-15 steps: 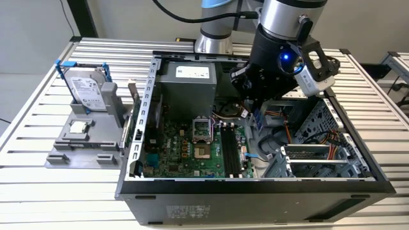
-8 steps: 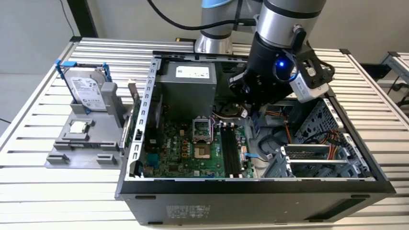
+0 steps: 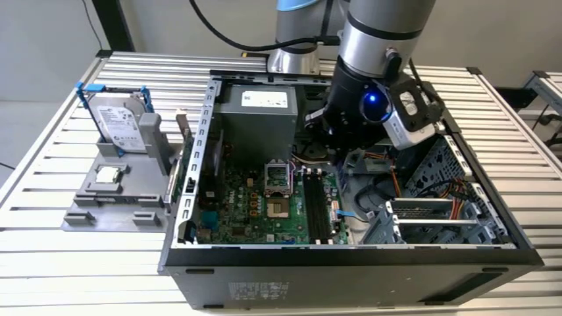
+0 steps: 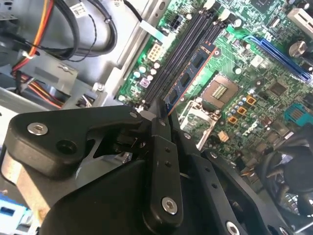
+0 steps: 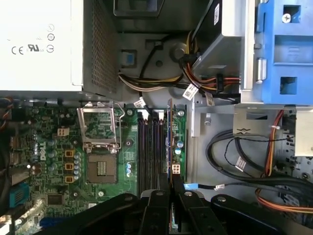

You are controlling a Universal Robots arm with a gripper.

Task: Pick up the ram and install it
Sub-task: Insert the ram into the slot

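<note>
Anchor: silver empty processor socket (image 5: pixel 100 147). Black memory slots (image 5: pixel 149 147) sit just beside it. The thin dark circuit-board ram (image 5: pixel 169 142) stands on edge at those slots, pinched in the narrow black gripper (image 5: pixel 170 186). Which slot it is over is unclear. Risk: if misaligned, the ram jams or slips.

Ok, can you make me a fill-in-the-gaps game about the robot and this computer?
1. The gripper is shut on the ____, over the long memory slots.
2. In the exterior view, the hard drive stands in a ____ frame.
3. The hard drive is to the exterior view's ____ of the computer case.
Missing words: ram; blue; left.
</note>
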